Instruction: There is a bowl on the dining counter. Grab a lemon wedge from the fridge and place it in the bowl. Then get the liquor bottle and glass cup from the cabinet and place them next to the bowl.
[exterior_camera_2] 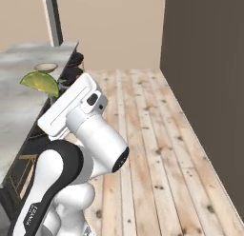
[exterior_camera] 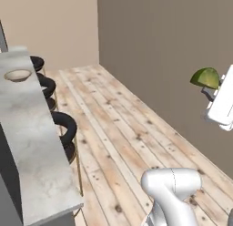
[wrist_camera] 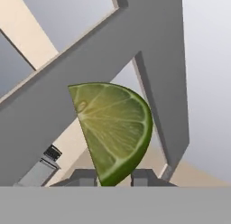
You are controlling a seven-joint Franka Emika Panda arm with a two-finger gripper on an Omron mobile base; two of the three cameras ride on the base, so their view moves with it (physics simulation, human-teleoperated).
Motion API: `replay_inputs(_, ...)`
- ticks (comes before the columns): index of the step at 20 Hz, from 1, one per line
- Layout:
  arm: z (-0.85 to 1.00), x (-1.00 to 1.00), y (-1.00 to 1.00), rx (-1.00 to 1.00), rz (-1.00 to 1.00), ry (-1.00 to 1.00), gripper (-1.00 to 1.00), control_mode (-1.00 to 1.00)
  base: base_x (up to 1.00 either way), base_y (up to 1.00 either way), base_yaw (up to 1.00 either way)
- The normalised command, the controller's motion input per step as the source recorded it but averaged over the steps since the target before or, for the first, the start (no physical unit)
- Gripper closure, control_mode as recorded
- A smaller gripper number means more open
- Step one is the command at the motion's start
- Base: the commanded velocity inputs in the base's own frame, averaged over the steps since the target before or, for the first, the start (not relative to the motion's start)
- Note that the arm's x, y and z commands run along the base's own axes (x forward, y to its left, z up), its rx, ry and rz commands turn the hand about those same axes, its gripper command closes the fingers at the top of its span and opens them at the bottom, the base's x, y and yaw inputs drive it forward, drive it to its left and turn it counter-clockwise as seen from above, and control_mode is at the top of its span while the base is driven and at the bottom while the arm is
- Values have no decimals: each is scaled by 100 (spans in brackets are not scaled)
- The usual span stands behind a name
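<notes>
Left base view: counter (exterior_camera: pixel 32 143), pale marble slab. Bowl (exterior_camera: pixel 17 75) on it near its far end, tan rim, empty as far as can be seen. Black stools (exterior_camera: pixel 64 127) tucked along counter's floor side, three in a row. Plank floor beside; dark wall opposite counter. Wedge (exterior_camera: pixel 205 77) held up in the air, well apart from counter, over the floor by the dark wall. Arm base low, nearer the wall than the counter.

Right base view: wedge (exterior_camera_2: pixel 40 83) at end of white hand, seen in line w/ counter edge (exterior_camera_2: pixel 19 106); whether it is over the slab can't be told from here. Bowl (exterior_camera_2: pixel 45 67) beyond wedge, toward counter's far end.

Hand view: gripper (wrist_camera: pixel 114 177), jaws nearly closed, pinching wedge (wrist_camera: pixel 115 130) by its lower tip; cut face to camera, rind on the right. Grey frames behind, unclear what.

Status (judged): wedge fetched, not yet in bowl; bottle, cup not started.

Risks (judged):
- Grip on narrow tip only; wedge may pivot or slip out on a fast swing.
- Bowl shallow, far along counter; release short or high = wedge lands on slab or bounces out.
- Stools crowd counter side; base driving close may clip them.
</notes>
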Motion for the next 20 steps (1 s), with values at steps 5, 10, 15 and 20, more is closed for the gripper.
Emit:
replay_inputs(5, 0, 0, 0, 0, 0, 0, 100, 100, 71, -55, 52)
replay_inputs(10, 0, 0, 0, 0, 0, 0, 100, 100, 73, -62, 48)
replay_inputs(15, 0, 0, 0, 0, 0, 0, 100, 100, 75, -65, 46)
replay_inputs(20, 0, 0, 0, 0, 0, 0, 100, 100, 78, -63, 46)
